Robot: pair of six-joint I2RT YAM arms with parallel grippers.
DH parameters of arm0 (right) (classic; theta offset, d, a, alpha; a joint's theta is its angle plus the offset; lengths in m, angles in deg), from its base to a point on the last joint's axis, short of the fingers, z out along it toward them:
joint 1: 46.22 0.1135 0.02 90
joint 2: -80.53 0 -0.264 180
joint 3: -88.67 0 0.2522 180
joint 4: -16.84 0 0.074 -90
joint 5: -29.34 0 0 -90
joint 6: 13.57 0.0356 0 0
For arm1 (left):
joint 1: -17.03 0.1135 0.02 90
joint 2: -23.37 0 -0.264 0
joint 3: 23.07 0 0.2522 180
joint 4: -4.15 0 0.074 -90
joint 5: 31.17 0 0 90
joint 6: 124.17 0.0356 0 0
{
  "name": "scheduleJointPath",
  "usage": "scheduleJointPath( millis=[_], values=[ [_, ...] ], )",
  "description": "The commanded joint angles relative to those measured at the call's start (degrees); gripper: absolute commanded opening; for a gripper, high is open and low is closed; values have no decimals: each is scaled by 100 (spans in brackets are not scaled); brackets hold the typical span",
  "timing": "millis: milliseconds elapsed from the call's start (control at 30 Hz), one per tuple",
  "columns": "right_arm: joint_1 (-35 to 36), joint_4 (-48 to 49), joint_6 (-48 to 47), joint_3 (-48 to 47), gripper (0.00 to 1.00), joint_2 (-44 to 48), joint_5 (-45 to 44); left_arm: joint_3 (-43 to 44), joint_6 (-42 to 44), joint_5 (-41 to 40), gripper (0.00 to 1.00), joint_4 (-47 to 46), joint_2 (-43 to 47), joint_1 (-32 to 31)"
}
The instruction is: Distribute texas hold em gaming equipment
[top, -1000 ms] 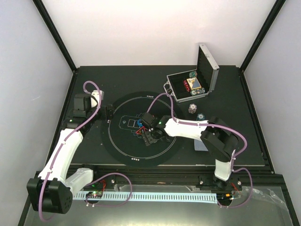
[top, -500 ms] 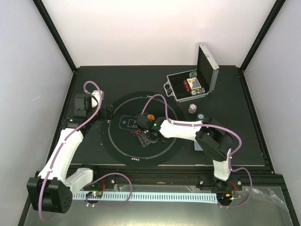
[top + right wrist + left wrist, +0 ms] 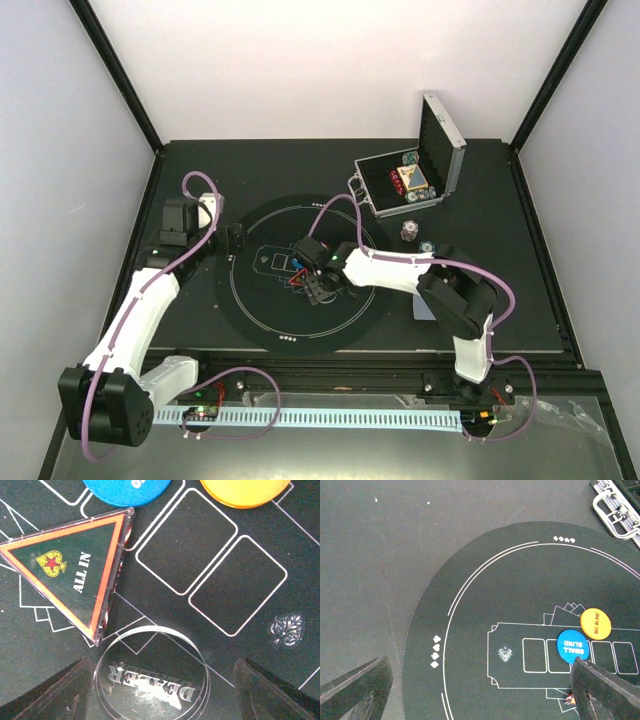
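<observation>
In the right wrist view a clear round "DEALER" disc (image 3: 152,676) lies on the black mat between my right gripper's (image 3: 164,680) open fingers, with a gap on its right side. A red-edged "ALL IN" triangle marker (image 3: 75,572) lies just beyond it, under a blue disc (image 3: 125,490) and an orange disc (image 3: 245,487). My left gripper (image 3: 479,680) is open and empty over the mat's left part. It sees the "SMALL BLIND" blue disc (image 3: 572,646) and the "BIG BLIND" orange disc (image 3: 595,624). From above, my right gripper (image 3: 317,288) is at the mat's centre and my left gripper (image 3: 236,240) at its left edge.
The open silver case (image 3: 412,180) stands at the back right with chips and cards inside. A small chip stack (image 3: 409,232) and a teal chip (image 3: 428,246) sit in front of it. A grey-blue card (image 3: 424,310) lies by the right arm. The case's latch (image 3: 615,510) shows top right.
My right gripper has shifted a little over the mat's centre and now covers the orange disc seen from above half a second ago. My left arm has edged slightly down.
</observation>
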Motion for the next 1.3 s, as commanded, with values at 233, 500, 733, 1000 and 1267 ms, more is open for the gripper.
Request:
scheduleJointPath(
  millis=[233,500,733,1000,1267],
  values=[
    [-21,182,-106,155,68,-48,409,155,26,105,99,68,-174,-126],
    [-20,228,-39,444,73,97,463,196,21,121,99,93,-331,-154],
    [33,372,-110,546,66,124,646,294,16,149,99,212,-425,-177],
    [658,365,-437,311,65,117,829,311,14,134,99,217,-373,-191],
    [1250,331,-398,-427,65,-443,1094,308,17,138,99,228,-368,-194]
  ],
)
